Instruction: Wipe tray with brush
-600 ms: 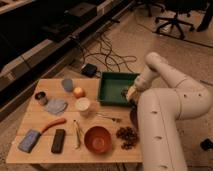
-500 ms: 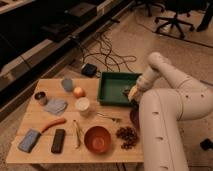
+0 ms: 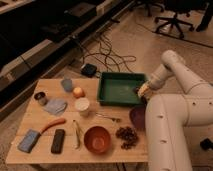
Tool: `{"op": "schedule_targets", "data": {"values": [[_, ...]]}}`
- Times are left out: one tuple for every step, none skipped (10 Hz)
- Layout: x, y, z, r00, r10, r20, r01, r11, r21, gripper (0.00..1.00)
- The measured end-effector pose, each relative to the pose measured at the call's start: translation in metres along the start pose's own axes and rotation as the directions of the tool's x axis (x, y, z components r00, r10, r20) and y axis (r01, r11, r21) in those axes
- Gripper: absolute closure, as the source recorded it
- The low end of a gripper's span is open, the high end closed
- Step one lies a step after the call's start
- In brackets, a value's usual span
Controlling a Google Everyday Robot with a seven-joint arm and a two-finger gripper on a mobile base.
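The dark-green tray (image 3: 120,89) sits at the back right of the wooden table. My gripper (image 3: 142,92) hangs at the tray's right rim, at the end of the white arm that reaches over from the right. It is shut on the small pale tan brush (image 3: 143,89), whose lower end rests by the tray's right inner edge. The tray floor looks bare, with a faint pale smear.
On the table (image 3: 30,122) are an orange-red bowl (image 3: 97,138), a dark purple bowl (image 3: 137,115), a dark berry cluster (image 3: 127,135), a black bar (image 3: 58,140), an orange-handled tool (image 3: 31,139), a white cup (image 3: 82,105), an orange fruit (image 3: 78,92) and a grey cloth (image 3: 55,106). Cables (image 3: 107,55) lie on the floor behind.
My gripper with the brush has moved right across the tray, from its middle-right floor to the right rim.
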Motion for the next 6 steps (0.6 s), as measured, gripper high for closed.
{"op": "schedule_targets", "data": {"values": [[-0.0007, 0.0014, 0.0002, 1.000, -0.002, -0.001, 0.002, 1.000, 0.001, 1.00], [-0.0006, 0.0010, 0.0003, 1.000, -0.001, -0.001, 0.001, 1.000, 0.001, 1.00], [-0.0005, 0.0009, 0.0003, 1.000, -0.001, -0.001, 0.001, 1.000, 0.000, 1.00], [0.0000, 0.0000, 0.0000, 1.000, 0.000, 0.000, 0.000, 1.000, 0.000, 1.00], [0.0001, -0.0002, -0.0003, 1.000, 0.000, 0.000, 0.000, 1.000, 0.000, 1.00], [0.0001, -0.0002, -0.0002, 1.000, 0.000, 0.000, 0.000, 1.000, 0.000, 1.00]]}}
